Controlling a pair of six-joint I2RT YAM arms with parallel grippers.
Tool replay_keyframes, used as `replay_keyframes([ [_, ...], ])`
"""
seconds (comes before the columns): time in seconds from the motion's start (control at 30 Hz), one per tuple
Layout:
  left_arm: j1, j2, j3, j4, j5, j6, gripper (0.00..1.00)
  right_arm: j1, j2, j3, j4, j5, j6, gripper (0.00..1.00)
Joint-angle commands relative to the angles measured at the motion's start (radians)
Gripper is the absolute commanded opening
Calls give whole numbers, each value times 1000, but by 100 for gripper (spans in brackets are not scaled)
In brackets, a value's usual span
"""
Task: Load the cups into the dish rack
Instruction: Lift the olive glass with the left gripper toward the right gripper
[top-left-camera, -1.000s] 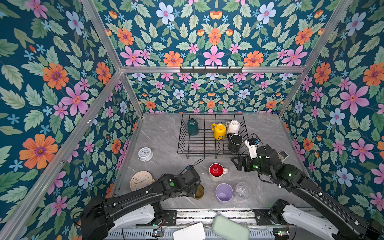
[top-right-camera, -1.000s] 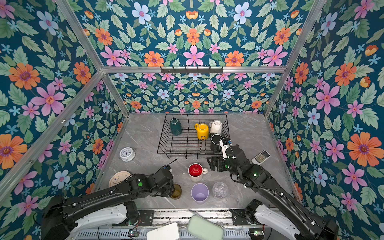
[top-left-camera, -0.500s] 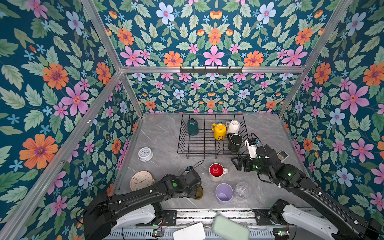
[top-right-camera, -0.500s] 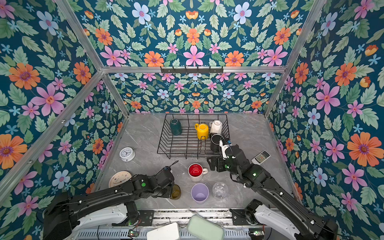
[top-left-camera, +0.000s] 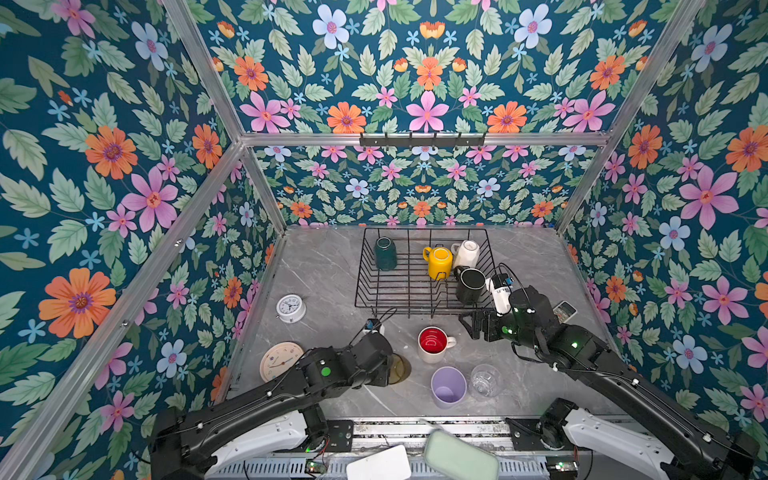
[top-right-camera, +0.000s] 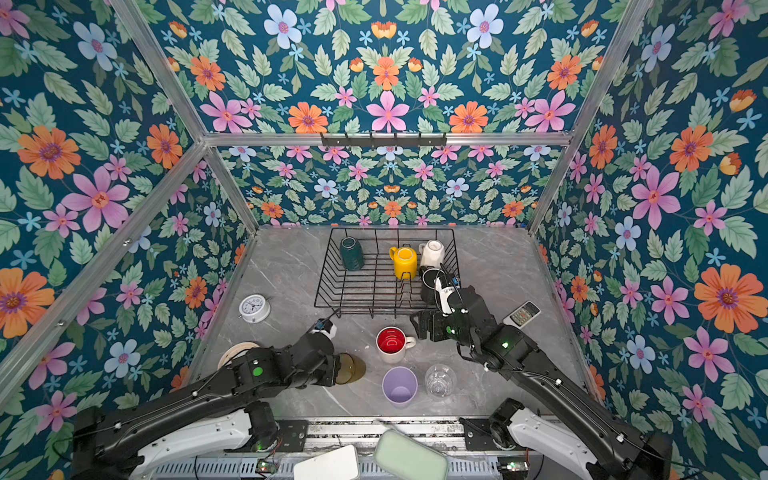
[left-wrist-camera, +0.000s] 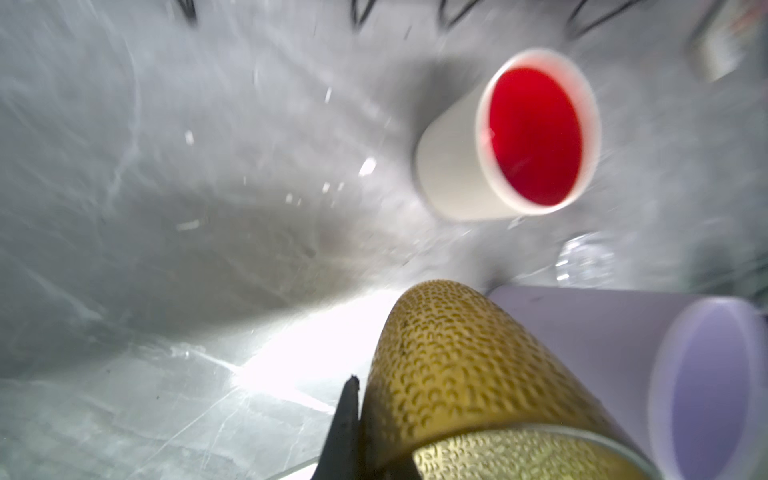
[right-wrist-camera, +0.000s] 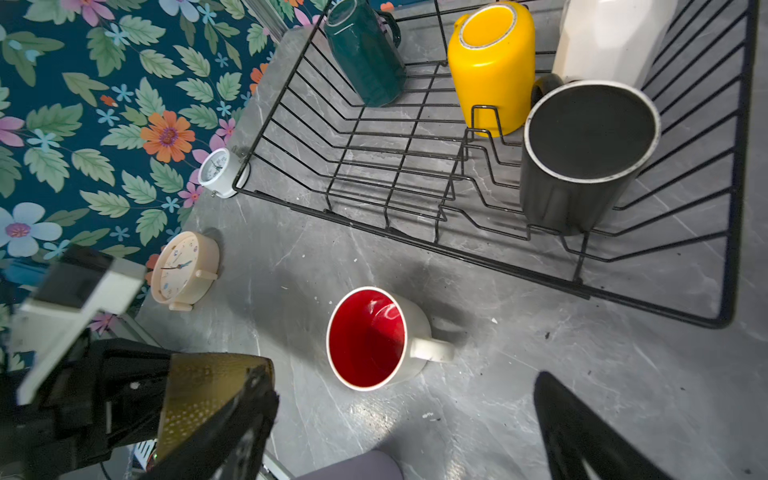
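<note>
The grey counter carries the rack at far centre, with four mugs in it: teal, yellow, white, black. The left jaws are clamped on the olive glass, near left. The right jaws stand apart by the rack's near right corner. The red mug, lilac tumbler and clear glass stand between the arms.

The dish rack stands at the back of the worktop, four mugs in it. Before it stands a lone mug; nearer, a tumbler with a drinking glass at its right. At the left are two clocks.
</note>
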Motion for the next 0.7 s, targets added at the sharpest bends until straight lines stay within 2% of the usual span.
replay_keyframes([
  [0.0, 2, -85, 39, 18, -72, 52, 0, 1, 0, 4, 73, -79, 7, 96],
  [0.23, 4, -159, 37, 257, -27, 165, 0, 1, 6, -20, 223, -258, 39, 96],
  [0.4, 50, -148, 0, 433, 85, 204, 0, -3, 0, -57, 335, -385, 78, 97],
  [0.5, 142, -131, -17, 524, 229, 212, 0, -22, 1, -74, 397, -476, 115, 97],
  [0.67, 370, -116, -102, 748, 599, 145, 0, -55, -2, -108, 473, -565, 165, 97],
])
